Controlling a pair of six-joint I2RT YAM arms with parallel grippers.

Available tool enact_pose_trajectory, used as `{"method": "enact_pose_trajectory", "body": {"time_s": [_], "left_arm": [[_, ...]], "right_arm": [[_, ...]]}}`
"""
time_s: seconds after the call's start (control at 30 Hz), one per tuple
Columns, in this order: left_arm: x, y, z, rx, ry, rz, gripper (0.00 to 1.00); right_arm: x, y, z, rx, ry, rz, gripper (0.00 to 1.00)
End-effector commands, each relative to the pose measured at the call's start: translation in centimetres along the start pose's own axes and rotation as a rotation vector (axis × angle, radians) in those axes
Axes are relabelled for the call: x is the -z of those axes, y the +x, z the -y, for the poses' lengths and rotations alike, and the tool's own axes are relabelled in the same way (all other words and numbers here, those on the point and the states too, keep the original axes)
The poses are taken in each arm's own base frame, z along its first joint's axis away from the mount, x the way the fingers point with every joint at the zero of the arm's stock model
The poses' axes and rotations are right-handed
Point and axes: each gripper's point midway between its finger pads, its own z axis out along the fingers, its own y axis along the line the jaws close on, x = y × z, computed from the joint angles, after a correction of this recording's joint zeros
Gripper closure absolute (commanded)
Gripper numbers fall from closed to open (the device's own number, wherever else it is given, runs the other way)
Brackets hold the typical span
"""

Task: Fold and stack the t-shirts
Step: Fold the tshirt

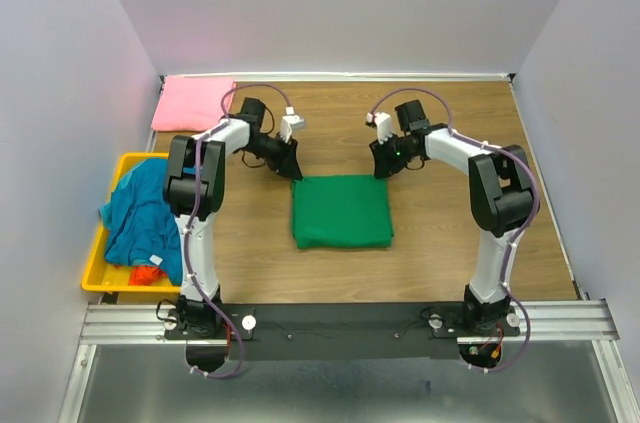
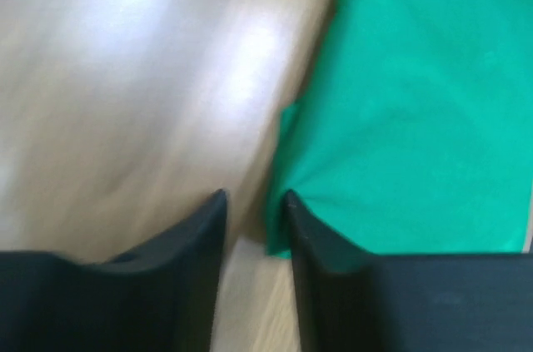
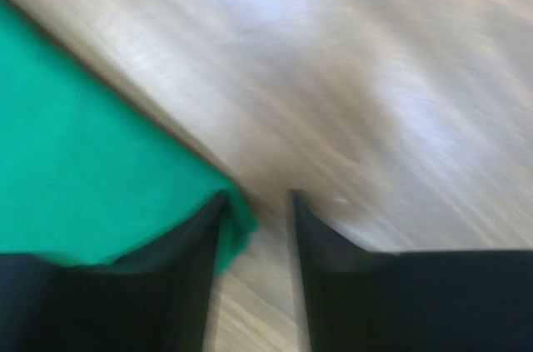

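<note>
Green soft cloth, the folded t-shirt [image 1: 342, 211] is lying central on the tabletop [image 1: 450, 243], looking light and limp, best pinched at both far corners. There the left hand [image 2: 254, 195] and right hand [image 3: 256, 194] are hovering, narrowly parted, empty.

Both wrist views are blurred, the right one more. The green t-shirt [image 2: 416, 102] is cut off there by the picture's edges. In the yellow bin [image 1: 95, 273], the orange-red t-shirt [image 1: 148, 274] lies mostly hidden under the teal-blue t-shirt [image 1: 140, 208].
</note>
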Motion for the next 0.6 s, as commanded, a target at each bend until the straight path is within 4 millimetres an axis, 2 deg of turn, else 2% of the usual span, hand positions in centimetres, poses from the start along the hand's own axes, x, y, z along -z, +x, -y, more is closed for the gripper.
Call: {"method": "enact_pose_trajectory", "body": {"time_s": [0.0, 0.03, 0.07, 0.1, 0.13, 0.17, 0.2, 0.23, 0.27, 0.3, 0.37, 0.4, 0.43, 0.47, 0.57], "left_arm": [[5.5, -5.6, -1.6, -0.066, -0.138, 0.154, 0.51], [6.6, -6.7, -1.1, -0.092, -0.159, 0.177, 0.45], [8.9, -8.8, 0.1, -0.156, -0.192, 0.233, 0.41], [9.5, -9.7, 1.0, -0.179, -0.192, 0.257, 0.38], [9.6, -9.6, 2.1, -0.157, -0.173, 0.273, 0.23], [9.8, -10.9, 4.3, -0.194, -0.130, 0.313, 0.17], [9.3, -11.0, 5.5, -0.184, -0.091, 0.322, 0.17], [8.7, -10.9, 7.0, -0.097, -0.037, 0.333, 0.15], [7.9, -10.4, 8.6, -0.082, 0.036, 0.359, 0.12], [6.6, -10.2, 10.3, -0.061, 0.089, 0.356, 0.11], [5.0, -9.3, 12.4, 0.012, 0.150, 0.383, 0.11], [3.3, -7.5, 13.4, 0.067, 0.179, 0.363, 0.09], [3.0, -8.7, 13.9, 0.009, 0.185, 0.417, 0.09], [2.4, -8.6, 14.5, 0.114, 0.214, 0.414, 0.09], [-0.1, -7.5, 12.6, 0.215, 0.180, 0.407, 0.08]], "right_arm": [[3.0, -3.2, 4.4, -0.071, 0.144, 0.100, 0.47], [4.4, -4.4, 4.4, -0.070, 0.149, 0.138, 0.31], [5.5, -5.4, 4.0, -0.071, 0.131, 0.175, 0.24], [7.6, -7.1, 3.1, -0.076, 0.116, 0.235, 0.15], [8.4, -7.8, 2.2, -0.089, 0.085, 0.259, 0.01], [9.0, -8.6, 0.2, -0.097, -0.015, 0.291, 0.00], [9.7, -9.3, -1.3, -0.157, -0.080, 0.310, 0.00], [9.9, -9.6, -2.4, -0.197, -0.141, 0.317, 0.00], [10.2, -10.0, -4.8, -0.224, -0.272, 0.321, 0.00], [10.1, -10.0, -6.1, -0.313, -0.338, 0.302, 0.00], [9.7, -9.3, -8.5, -0.359, -0.430, 0.269, 0.00], [8.8, -8.6, -9.8, -0.392, -0.463, 0.242, 0.00], [8.1, -8.1, -10.3, -0.416, -0.483, 0.222, 0.00], [7.6, -7.7, -10.7, -0.440, -0.513, 0.204, 0.00], [4.7, -6.3, -10.4, -0.540, -0.553, 0.134, 0.00]]}}
